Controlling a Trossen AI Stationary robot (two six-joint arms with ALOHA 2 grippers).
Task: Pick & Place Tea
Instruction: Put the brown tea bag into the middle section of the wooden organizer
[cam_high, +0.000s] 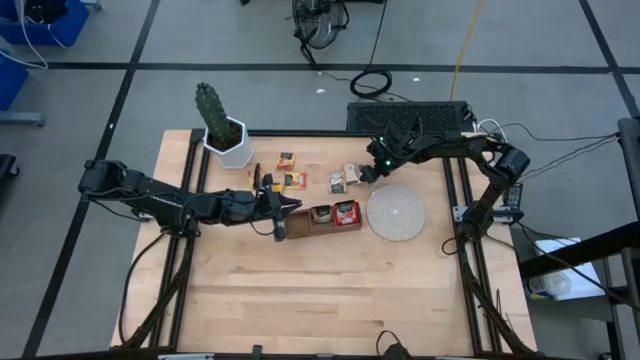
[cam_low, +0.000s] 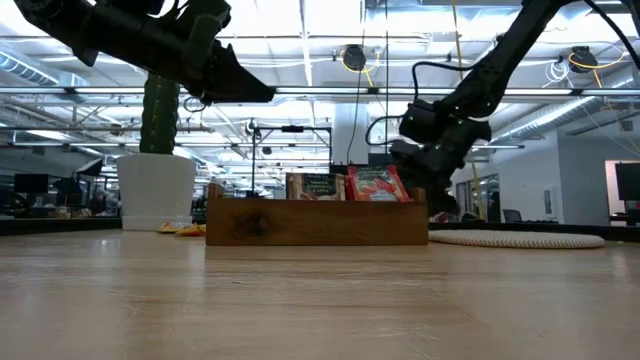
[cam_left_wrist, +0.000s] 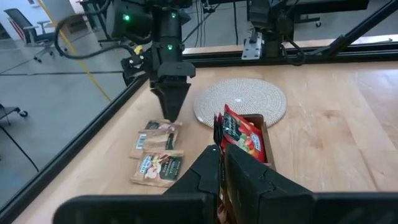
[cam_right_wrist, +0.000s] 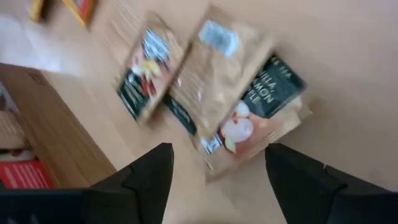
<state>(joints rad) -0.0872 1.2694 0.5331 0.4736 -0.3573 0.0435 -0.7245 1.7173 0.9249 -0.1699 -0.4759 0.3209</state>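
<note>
The left gripper (cam_high: 281, 212), fingers together and empty, hangs above the wooden tray (cam_high: 318, 218) at the table's (cam_high: 330, 300) centre, while beyond it the right gripper (cam_high: 366, 174) spreads open over tan tea sachets (cam_high: 345, 178) toward the far edge.

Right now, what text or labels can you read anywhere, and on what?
"ILLA", "MON": partial white letters on the dark band of a tan tea sachet below the right gripper.
Red sachet in the tray: print too blurred.
Other sachets: unreadable.
</note>
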